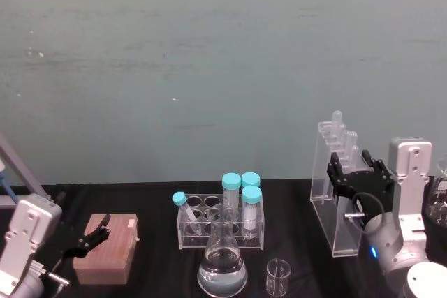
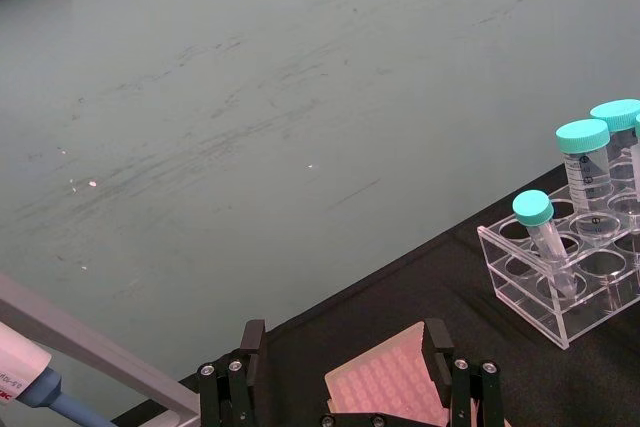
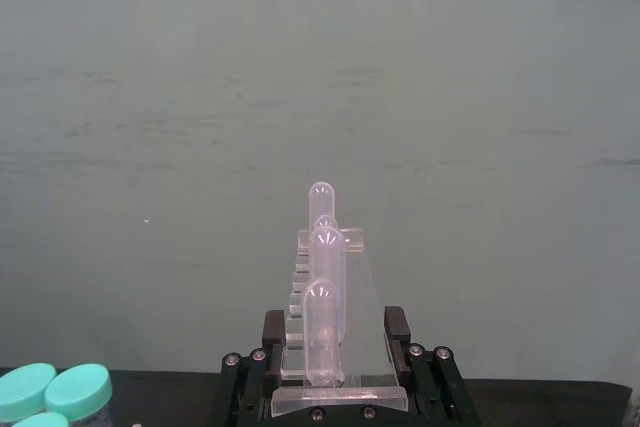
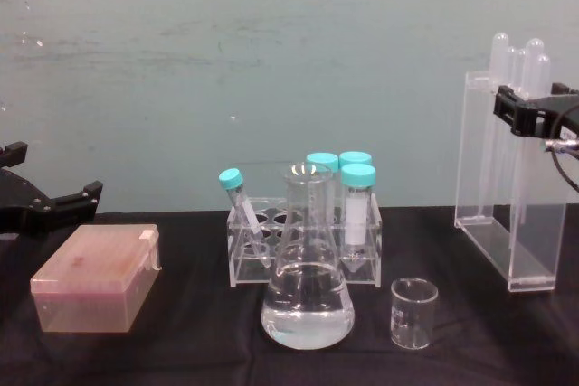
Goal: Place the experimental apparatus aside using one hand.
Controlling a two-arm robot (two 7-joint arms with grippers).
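The right gripper (image 3: 335,332) has its two fingers (image 3: 397,332) closed part-way against the sides of the acrylic stand (image 4: 507,223), high on its frame. The stand sits near the worktop's (image 4: 181,341) right edge, tubes upright. Nearer the middle, towards the front edge, stand the beaker (image 4: 413,314) and the conical flask (image 4: 306,300). The left gripper (image 2: 343,347) hangs wide open and empty over the pink box (image 4: 95,273) at the left edge.

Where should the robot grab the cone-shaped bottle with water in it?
Probably the narrow neck of the conical flask, from above, with fingers on either side. The neck is straight and slim; the body is wide and sloped, so fingers could slip. The tube rack stands close behind and the small beaker to its right, so a low approach looks crowded.
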